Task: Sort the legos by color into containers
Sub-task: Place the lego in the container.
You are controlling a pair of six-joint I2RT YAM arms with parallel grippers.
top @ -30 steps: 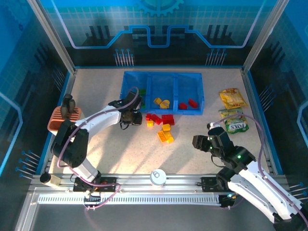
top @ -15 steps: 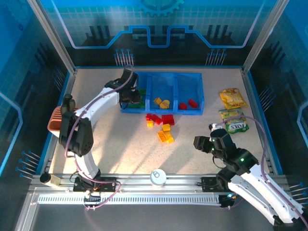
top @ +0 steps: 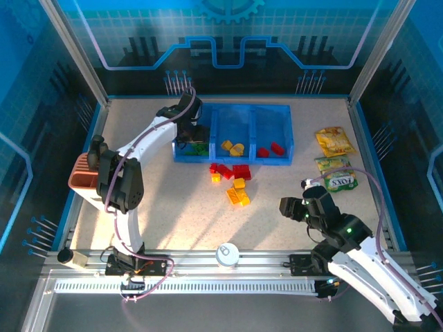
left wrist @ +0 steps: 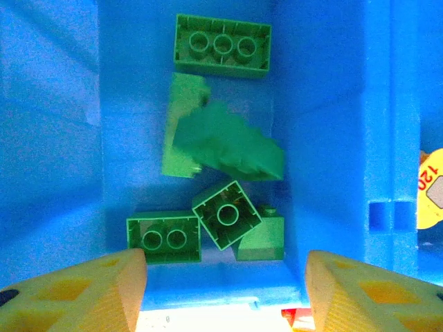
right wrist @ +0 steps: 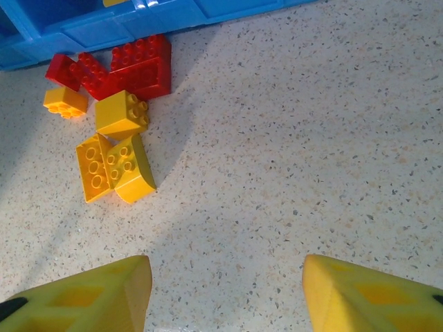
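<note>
L tool wide over green bin, blurred green brick below; R tool wide, empty, loose bricks ahead-left.

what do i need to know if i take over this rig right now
Left gripper: open over the tray's left compartment, nothing between its fingers; a blurred green brick below it looks mid-drop.
Right gripper: open, empty, above the table.
Done: green legos in the left compartment, yellow legos in the middle, red legos in the right.
Left: loose red legos and loose yellow legos lie on the table beside the tray; they belong in the right and middle compartments.
</note>
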